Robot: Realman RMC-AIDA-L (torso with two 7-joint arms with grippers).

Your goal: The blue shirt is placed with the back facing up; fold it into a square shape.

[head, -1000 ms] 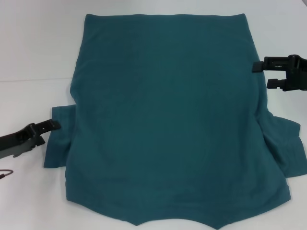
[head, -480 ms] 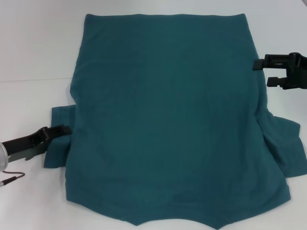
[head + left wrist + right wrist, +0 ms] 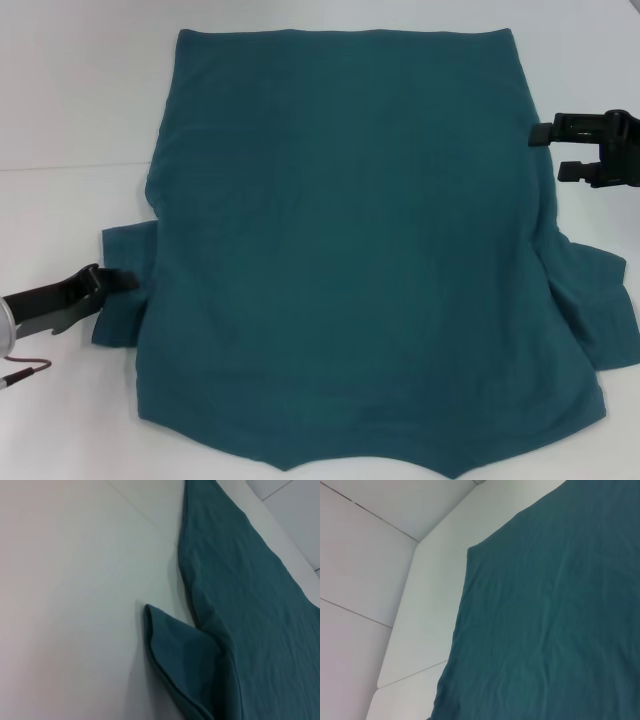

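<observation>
Lower since before, left pincer (image 3: 122,283) grasps blue shirt (image 3: 350,250) sleeve, seen by its wrist camera; right pincer (image 3: 548,150) released.

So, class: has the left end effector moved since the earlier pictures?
Yes. The left end effector went from the left sleeve's upper edge down and inward onto the sleeve; the shirt body lay fixed.

The blue shirt (image 3: 350,250) lies spread flat on the table (image 3: 70,110), filling most of its middle, hem toward the far edge and collar end nearest the robot. One sleeve juts out on each side (both toward the near end). The left gripper (image 3: 118,282) sits at the left sleeve's outer edge. The right gripper (image 3: 552,151) hangs beside the shirt's right side edge, farther back.
</observation>
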